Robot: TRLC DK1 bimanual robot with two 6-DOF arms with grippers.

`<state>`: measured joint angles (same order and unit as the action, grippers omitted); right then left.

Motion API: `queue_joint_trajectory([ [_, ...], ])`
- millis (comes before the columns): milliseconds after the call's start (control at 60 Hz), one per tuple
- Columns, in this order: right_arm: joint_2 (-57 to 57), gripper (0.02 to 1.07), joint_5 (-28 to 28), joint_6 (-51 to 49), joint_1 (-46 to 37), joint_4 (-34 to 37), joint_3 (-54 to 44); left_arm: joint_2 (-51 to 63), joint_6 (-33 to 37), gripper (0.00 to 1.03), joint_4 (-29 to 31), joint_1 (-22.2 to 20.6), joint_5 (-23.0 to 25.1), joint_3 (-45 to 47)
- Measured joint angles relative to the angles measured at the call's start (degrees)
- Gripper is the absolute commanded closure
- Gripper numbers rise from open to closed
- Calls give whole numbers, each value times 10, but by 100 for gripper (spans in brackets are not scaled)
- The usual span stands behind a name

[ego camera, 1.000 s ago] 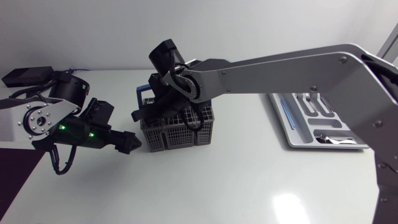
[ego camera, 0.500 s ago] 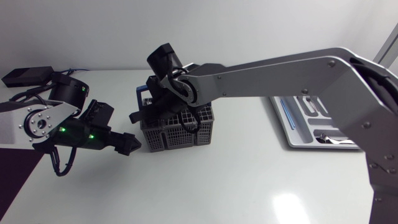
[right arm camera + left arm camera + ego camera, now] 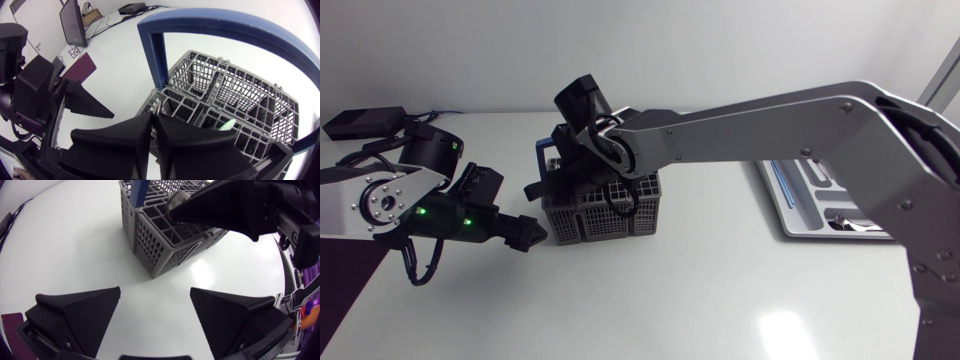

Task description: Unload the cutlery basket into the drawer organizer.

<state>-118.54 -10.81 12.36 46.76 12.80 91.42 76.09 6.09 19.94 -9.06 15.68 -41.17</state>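
My left gripper (image 3: 527, 234) hangs low, just beside the grey plastic mesh cutlery basket (image 3: 605, 215). Its fingers are wide apart and hold nothing. Maybe it is there to steady the basket. The basket stands upright with its blue handle (image 3: 155, 60) arching up. My right gripper (image 3: 153, 118) dips in, fingers together. I cannot tell if it pinches cutlery. The long grey drawer organizer (image 3: 780, 215) lies well apart, pointing away.

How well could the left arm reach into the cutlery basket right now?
Probably not well: the right gripper sits over the basket, blocking its top. The left gripper hangs open beside the basket, with bare table between.
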Motion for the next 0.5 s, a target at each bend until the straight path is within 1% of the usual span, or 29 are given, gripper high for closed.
queue_joint_trajectory([
  [317,6,101,-1,-6,1,-13,-14,-5,0,6,-2,0,2,3],
  [500,28,101,-36,-9,-2,-12,-35,-7,0,6,-5,0,2,10],
])
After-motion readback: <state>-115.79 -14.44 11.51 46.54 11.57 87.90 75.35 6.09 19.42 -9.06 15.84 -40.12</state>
